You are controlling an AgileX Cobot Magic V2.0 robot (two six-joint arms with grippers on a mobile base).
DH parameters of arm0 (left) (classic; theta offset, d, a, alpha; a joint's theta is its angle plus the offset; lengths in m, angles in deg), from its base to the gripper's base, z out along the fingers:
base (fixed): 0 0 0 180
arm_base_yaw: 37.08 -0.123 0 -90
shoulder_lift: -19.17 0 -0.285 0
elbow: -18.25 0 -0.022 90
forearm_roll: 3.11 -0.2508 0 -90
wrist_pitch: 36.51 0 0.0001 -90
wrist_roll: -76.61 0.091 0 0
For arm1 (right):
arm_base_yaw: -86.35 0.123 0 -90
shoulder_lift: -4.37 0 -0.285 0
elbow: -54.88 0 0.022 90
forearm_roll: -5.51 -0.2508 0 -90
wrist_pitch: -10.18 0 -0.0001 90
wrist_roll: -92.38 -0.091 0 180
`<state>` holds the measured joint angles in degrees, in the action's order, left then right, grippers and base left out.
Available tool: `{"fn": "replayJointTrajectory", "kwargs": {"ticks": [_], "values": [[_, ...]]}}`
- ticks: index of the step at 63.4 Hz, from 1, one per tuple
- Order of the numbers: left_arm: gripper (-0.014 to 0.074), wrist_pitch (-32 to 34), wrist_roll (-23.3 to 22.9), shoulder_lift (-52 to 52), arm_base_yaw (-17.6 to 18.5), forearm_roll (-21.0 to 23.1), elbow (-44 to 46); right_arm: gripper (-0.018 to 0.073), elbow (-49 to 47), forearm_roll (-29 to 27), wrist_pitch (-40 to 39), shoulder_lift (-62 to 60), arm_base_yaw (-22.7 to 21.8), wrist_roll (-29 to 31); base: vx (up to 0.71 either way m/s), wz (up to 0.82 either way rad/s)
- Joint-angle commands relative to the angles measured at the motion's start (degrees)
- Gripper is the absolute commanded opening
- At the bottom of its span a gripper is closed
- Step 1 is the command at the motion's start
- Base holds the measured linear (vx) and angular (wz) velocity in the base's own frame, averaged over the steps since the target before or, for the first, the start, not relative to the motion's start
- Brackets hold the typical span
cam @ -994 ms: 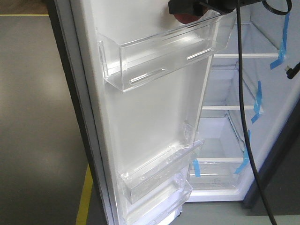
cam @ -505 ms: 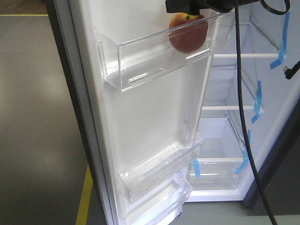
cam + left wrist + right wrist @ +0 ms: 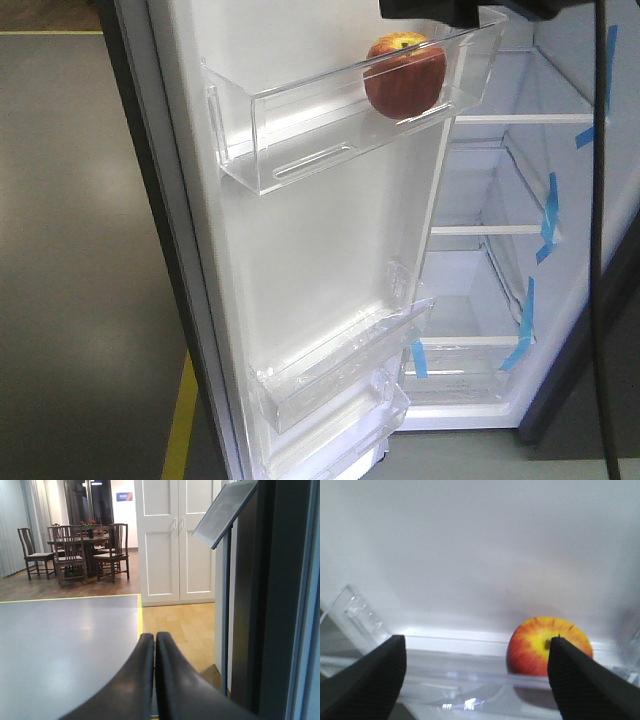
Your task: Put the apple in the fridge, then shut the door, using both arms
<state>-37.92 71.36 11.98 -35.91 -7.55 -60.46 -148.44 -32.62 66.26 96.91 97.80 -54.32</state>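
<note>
Apple: The small round red apple with a yellow patch at its stem [image 3: 405, 78] sat stem-up at the right end of the top clear plastic door bin [image 3: 290, 135].
Door: The tall fridge door [image 3: 330, 250] stood wide open, its white inner lining facing the front camera, with two lower clear bins [image 3: 330, 365] stacked near its foot.
Fridge: The white fridge interior [image 3: 480, 270] lay open behind the door, its clear shelves marked with blue tape strips [image 3: 548, 215].
Right claw: The right claw [image 3: 475, 647] hung over the bin with its two black ribbed fingers [image 3: 375, 675] spread far apart and nothing between them. The apple [image 3: 542, 645] lay just past the right-hand finger; whether the two touched could not be told.
Left claw: The left claw [image 3: 154, 647] had its black fingers pressed together on nothing, pointing across a grey floor [image 3: 65, 645].
Surroundings: A black cable [image 3: 598, 250] hung down before the fridge, and a yellow floor line [image 3: 180, 415] ran beside the door's foot.
</note>
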Motion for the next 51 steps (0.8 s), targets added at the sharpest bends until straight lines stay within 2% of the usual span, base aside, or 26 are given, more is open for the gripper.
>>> {"fn": "replayJointTrajectory", "kwargs": {"ticks": [1, 11, 19, 40, 51], "values": [[-0.0006, 4.1, -0.2, 1.0, 0.0, 0.1, -1.2, 0.0573, 6.9, -4.9, -5.9, -7.7, 0.1, 3.4, 0.0, 0.0], [-0.0006, 4.1, -0.2, 1.0, 0.0, 0.1, -1.2, 0.0573, 21.9, -10.1, -9.7, -17.8, 0.1, 8.1, 0.0, 0.0], [-0.0006, 4.1, -0.2, 1.0, 0.0, 0.1, -1.2, 0.0573, 32.6, -12.1, -10.9, -25.3, 0.1, 10.0, 0.0, 0.0], [-0.0006, 4.1, -0.2, 1.0, 0.0, 0.1, -1.2, 0.0572, 55.2, -12.3, -10.1, -42.5, 0.1, 10.0, 0.0, 0.0], [-0.0006, 4.1, -0.2, 1.0, 0.0, 0.1, -1.2, 0.0568, 63.4, -12.6, -7.9, -51.2, 0.1, 8.2, 0.0, 0.0]]}}
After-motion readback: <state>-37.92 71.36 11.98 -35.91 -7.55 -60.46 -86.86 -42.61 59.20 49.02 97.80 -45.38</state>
